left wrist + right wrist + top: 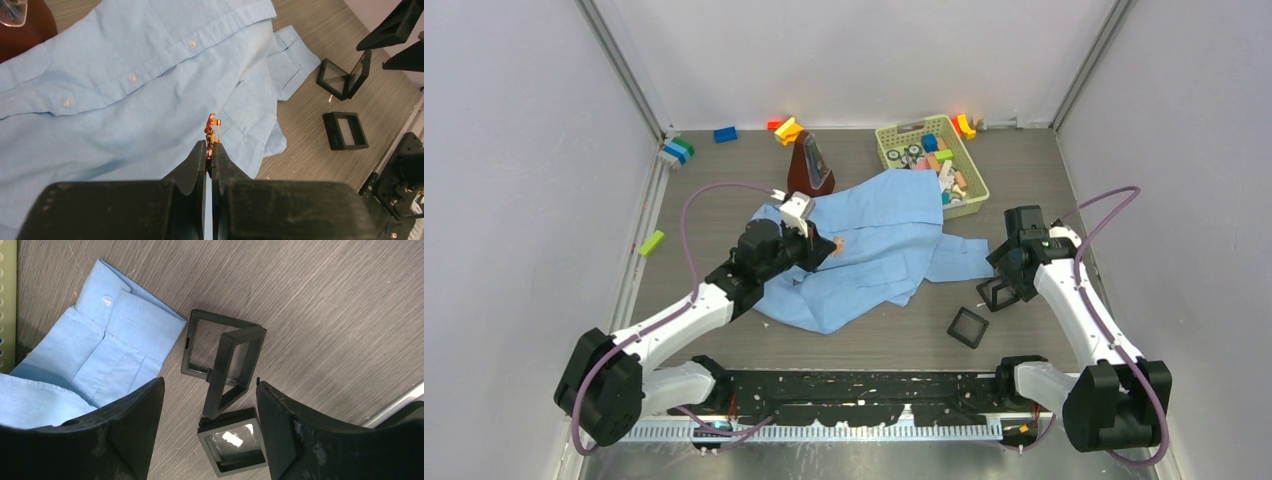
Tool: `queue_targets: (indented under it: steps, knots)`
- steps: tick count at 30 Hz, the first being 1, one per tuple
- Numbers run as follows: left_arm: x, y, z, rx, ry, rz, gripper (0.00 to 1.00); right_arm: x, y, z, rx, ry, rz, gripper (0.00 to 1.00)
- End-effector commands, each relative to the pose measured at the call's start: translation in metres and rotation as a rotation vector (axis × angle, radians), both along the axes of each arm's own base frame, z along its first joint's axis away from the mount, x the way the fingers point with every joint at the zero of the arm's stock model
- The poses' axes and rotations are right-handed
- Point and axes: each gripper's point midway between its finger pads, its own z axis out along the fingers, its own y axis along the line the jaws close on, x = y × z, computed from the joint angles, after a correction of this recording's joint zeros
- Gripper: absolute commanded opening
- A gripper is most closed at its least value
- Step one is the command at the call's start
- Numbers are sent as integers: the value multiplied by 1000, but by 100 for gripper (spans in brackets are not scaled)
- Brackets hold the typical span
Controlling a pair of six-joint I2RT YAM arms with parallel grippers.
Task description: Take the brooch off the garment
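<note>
- The left gripper is clenched on the brooch. It pinches the lower end so the ornament sticks out past the tips, which we read as the pull-off grip.
- The brooch sits over the garment by the chest pocket, mid-bench. We cannot tell if its pin is free of the cloth.
- The garment lies spread out with nothing holding it down, so the cloth may lift with the pull.
- The right gripper is released and grasps nothing. Its fingers straddle the open black case toward the bench's near right corner, beside the cuff, likely readying a place for the brooch.
- A second case lies just beside it.
</note>
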Motion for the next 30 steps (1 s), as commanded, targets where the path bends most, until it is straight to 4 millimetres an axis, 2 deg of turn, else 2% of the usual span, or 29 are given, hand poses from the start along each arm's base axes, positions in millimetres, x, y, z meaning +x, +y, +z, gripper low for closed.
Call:
queue_targets:
  steps: [1, 6, 11, 14, 17, 20, 22, 26, 30]
  knots:
    - [3, -3, 8, -28, -103, -29, 0, 11, 2, -5, 10, -16, 23, 69]
    - [0, -6, 12, -50, -97, -47, 0, 8, 4, -20, 21, 28, 25, 58]
    - [-4, -6, 11, -61, -98, -54, 0, 8, 6, -23, 31, 35, 35, 39]
    - [-5, -7, 11, -60, -98, -58, 0, 8, 8, -16, 38, 29, 63, 28]
    - [-4, -6, 10, -53, -98, -52, 0, 7, 8, 0, 25, 8, 99, 25]
    - [-5, -9, 9, -38, -107, -58, 0, 3, 8, 14, 7, 8, 167, 9]
    - [-9, -15, 9, -35, -118, -84, 0, 5, 13, 27, 16, -13, 219, 1]
    - [-23, -28, 17, -47, -198, -148, 0, 14, 45, 49, 115, -107, 378, 1]
    - [-30, -32, 22, -31, -289, -156, 0, 13, 104, 65, 316, -152, 606, 1]
